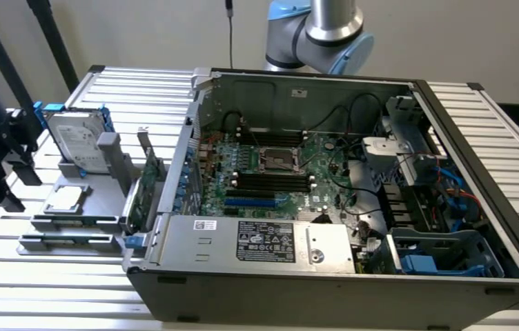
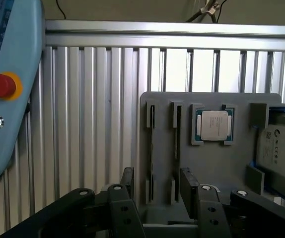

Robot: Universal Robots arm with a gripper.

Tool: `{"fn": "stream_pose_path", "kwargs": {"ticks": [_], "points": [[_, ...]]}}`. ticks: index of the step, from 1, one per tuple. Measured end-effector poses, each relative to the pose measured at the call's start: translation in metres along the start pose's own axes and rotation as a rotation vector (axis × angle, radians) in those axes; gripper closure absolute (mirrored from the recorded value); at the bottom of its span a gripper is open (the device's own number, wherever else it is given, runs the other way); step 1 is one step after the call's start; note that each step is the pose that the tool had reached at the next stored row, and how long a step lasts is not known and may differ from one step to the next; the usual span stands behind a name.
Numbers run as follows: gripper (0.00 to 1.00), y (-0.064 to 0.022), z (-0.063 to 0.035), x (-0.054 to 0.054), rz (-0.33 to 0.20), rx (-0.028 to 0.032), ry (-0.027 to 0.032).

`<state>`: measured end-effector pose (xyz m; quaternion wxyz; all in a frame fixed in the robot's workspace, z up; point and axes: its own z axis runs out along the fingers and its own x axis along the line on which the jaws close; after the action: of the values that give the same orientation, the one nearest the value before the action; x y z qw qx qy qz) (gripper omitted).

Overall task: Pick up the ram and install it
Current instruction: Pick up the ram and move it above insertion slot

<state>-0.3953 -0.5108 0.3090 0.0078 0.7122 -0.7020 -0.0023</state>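
Above the grey plastic holder (image 2: 217, 168) on the slatted table (image 2: 98, 124), our black two-finger gripper (image 2: 158, 191) hangs wide open and empty. Narrow slots (image 2: 176, 124) keep the thin dark-green ram stick (image 2: 152, 124) on edge, graspable we judge, beside the silver processor (image 2: 214, 125).

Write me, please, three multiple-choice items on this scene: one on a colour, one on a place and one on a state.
1. What colour is the pendant's button?
A. green
B. red
C. blue
2. Where is the CPU?
A. on the pendant
B. on the grey holder
C. inside the case
3. How is the tool?
A. open, empty
B. shut, empty
C. shut on the CPU
Answers: 1 B, the round button is red; 2 B, it sits in the holder's frame, outside the case; 3 A, its fingers stand apart with nothing between.
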Motion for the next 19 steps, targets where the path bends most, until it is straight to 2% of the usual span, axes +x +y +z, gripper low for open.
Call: {"fn": "stream_pose_path", "kwargs": {"ticks": [19], "points": [[0.5, -0.0082, 0.0344, 0.001, 0.0, 0.0, 0.0001]]}}
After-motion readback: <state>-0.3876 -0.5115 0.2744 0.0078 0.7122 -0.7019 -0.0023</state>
